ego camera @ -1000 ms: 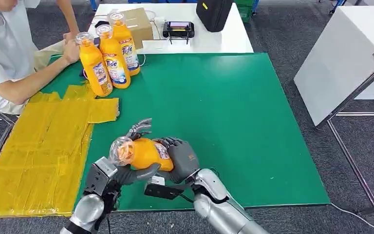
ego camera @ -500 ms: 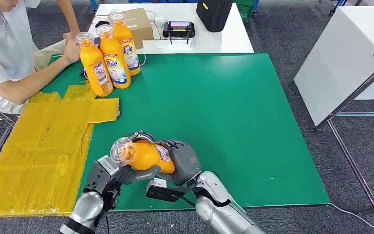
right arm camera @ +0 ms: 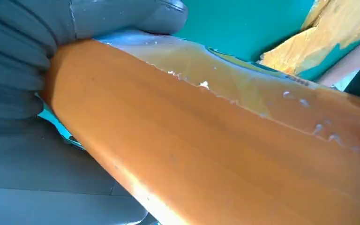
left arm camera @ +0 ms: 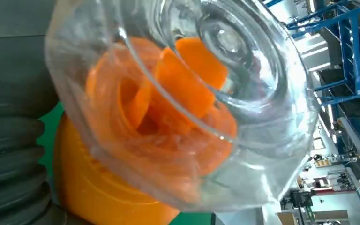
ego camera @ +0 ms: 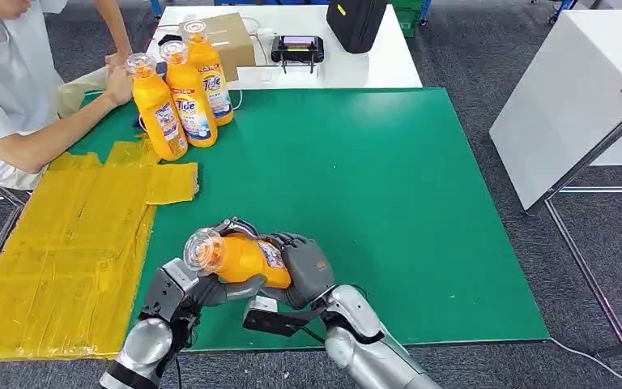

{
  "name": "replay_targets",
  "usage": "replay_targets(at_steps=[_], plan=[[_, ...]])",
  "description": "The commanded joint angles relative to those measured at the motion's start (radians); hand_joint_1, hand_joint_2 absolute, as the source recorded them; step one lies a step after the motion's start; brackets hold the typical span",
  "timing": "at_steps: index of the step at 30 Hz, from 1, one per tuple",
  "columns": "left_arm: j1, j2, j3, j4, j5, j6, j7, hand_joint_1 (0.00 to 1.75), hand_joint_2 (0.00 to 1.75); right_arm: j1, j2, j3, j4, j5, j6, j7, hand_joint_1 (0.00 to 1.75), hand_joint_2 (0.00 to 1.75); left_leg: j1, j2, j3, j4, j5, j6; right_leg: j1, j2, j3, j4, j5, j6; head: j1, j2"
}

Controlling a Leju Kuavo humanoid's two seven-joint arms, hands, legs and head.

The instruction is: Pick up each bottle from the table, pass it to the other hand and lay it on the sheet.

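Note:
An orange detergent bottle (ego camera: pixel 243 255) with a clear cap (ego camera: pixel 202 249) is held on its side above the green mat's near edge. My right hand (ego camera: pixel 304 267) grips its base end, and my left hand (ego camera: pixel 210 285) wraps the neck end with its fingers closed over the body. The left wrist view looks straight at the clear cap (left arm camera: pixel 206 93); the right wrist view shows the orange bottle body (right arm camera: pixel 206 140) against my thumb. Three more orange bottles (ego camera: pixel 180 93) stand upright at the mat's far left. The yellow sheet (ego camera: pixel 73 243) lies on the left.
A person sits at the far left with a hand (ego camera: pixel 117 81) touching the nearest standing bottle. Beyond the green mat (ego camera: pixel 389 186) a white table carries a cardboard box (ego camera: pixel 231 36), a controller (ego camera: pixel 297 49) and a black bag (ego camera: pixel 356 20). Another white table (ego camera: pixel 567 97) stands right.
My left hand's fingers, spread a second ago, have closed over the bottle's neck end. The bottle has barely shifted, and the right hand keeps its grip.

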Motion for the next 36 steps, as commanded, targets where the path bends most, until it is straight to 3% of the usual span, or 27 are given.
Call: replay_targets(at_steps=[1,9,10,16,25,31,32,34,36], plan=[[-0.063,-0.005,0.009,0.097,-0.009,-0.002,0.022,1.75,1.75,-0.002,-0.001,0.061,-0.026,0.02,0.01,-0.032,1.75,1.75,0.001,-0.002,0.004,0.0,-0.002,-0.001,0.001,0.004,0.005,0.0,-0.002,-0.002,0.0,0.0],[-0.063,-0.005,0.009,0.097,-0.009,-0.002,0.022,1.75,1.75,-0.002,-0.001,0.061,-0.026,0.02,0.01,-0.032,1.75,1.75,0.001,-0.002,0.004,0.0,-0.002,-0.001,0.0,0.003,0.004,0.0,-0.002,-0.002,0.0,0.0],[-0.055,-0.008,0.019,0.089,0.001,0.007,0.012,1.75,1.75,0.021,0.007,0.029,-0.053,-0.026,-0.028,-0.065,0.0,1.75,0.001,-0.002,0.003,0.0,-0.001,-0.001,0.0,0.003,0.004,0.0,-0.001,-0.001,0.0,0.0],[-0.039,0.006,0.047,0.045,-0.022,0.045,-0.002,1.75,1.75,0.1,-0.039,-0.041,-0.332,-0.145,-0.047,-0.122,0.0,1.75,0.001,-0.002,0.001,0.001,-0.002,-0.001,0.0,0.002,0.001,0.001,-0.002,-0.001,0.0,0.0],[-0.066,0.046,0.125,-0.032,-0.239,0.236,0.013,1.75,1.75,0.246,-0.108,-0.19,-0.774,-0.336,-0.062,-0.234,0.0,1.75,0.002,-0.005,0.001,0.002,-0.002,-0.001,0.001,0.001,0.002,0.001,-0.003,-0.001,0.0,0.0],[-0.069,0.047,0.131,-0.038,-0.261,0.246,0.017,1.75,1.75,0.259,-0.116,-0.208,-0.818,-0.367,-0.056,-0.247,0.0,1.75,0.001,-0.003,-0.001,0.0,-0.001,-0.001,0.0,0.001,0.0,0.0,-0.001,-0.001,0.0,0.0],[-0.281,0.176,-0.021,0.138,-0.764,0.402,0.519,1.75,1.75,0.266,-0.127,-0.236,-0.927,-0.389,-0.176,-0.358,0.0,1.75,0.001,-0.003,0.0,0.001,-0.001,-0.001,0.0,0.001,0.001,0.0,-0.001,-0.001,0.0,0.0],[-0.363,0.132,0.035,0.266,-1.372,0.437,0.475,1.75,1.75,0.271,-0.136,-0.263,-1.007,-0.37,-0.128,-0.288,0.0,1.75,0.001,-0.011,-0.003,0.002,0.001,-0.001,0.001,-0.007,0.0,0.003,-0.003,-0.002,0.0,0.0],[-0.369,0.128,0.04,0.274,-1.372,0.438,0.469,1.75,1.75,0.271,-0.135,-0.266,-1.013,-0.368,-0.123,-0.284,0.0,1.75,0.001,-0.006,-0.002,0.001,0.001,-0.001,0.0,-0.004,-0.011,0.001,-0.001,-0.001,0.0,0.0]])
